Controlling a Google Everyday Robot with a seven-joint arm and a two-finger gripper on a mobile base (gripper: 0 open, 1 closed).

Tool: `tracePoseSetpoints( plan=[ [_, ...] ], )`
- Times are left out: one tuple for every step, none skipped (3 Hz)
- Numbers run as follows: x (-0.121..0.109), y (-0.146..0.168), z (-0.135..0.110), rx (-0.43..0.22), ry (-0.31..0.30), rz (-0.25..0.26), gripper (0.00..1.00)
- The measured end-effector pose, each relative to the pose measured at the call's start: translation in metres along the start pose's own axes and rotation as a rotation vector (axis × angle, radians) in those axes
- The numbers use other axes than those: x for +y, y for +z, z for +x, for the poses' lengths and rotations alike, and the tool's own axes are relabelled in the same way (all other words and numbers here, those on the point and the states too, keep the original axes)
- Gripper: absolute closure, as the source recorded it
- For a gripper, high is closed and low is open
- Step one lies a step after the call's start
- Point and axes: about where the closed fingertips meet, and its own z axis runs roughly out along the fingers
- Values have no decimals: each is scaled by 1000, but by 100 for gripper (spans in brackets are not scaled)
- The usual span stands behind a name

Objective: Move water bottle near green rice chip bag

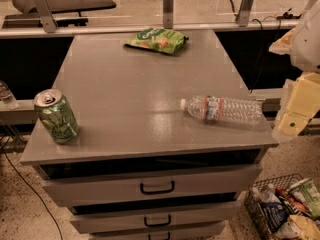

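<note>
Can (56, 116), green-patterned with a silver top, stands upright at the left front corner of the grey desk (125, 99), close to the edge. Under the desktop sit drawers (150, 186) with dark handles, the top ones pulled out a little way.

At the far edge of the desk, a little right of the middle, lies the green chip bag (156, 40), flat and crinkled, with white lettering and orange-tan chip pictures on its face. It is well apart from the can.

Further right, near the front right corner, the water bottle (222, 109) lies on its side. It is clear and ribbed. Its white cap points left toward the middle of the desk, its red-and-blue label band sits close to the neck, and its base points toward the right edge. The bottle is well apart from the chip bag, with bare desktop between them.

The hand (295, 115), pale yellow below a white arm, hangs off the right edge of the desk, well above the level of the bottle, to the right of its base. It is wide open and does not touch the bottle.

On the floor at the lower right stands a wire basket (257, 211) filled with mixed snack packets.
</note>
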Motion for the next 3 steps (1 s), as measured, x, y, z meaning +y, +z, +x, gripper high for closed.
tracePoseSetpoints(
  plan=[
    [0, 0, 0, -1, 0, 2, 0],
    [-14, 23, -1, -47, 3, -8, 0],
    [-39, 70, -4, -101, 2, -15, 0]
  ],
)
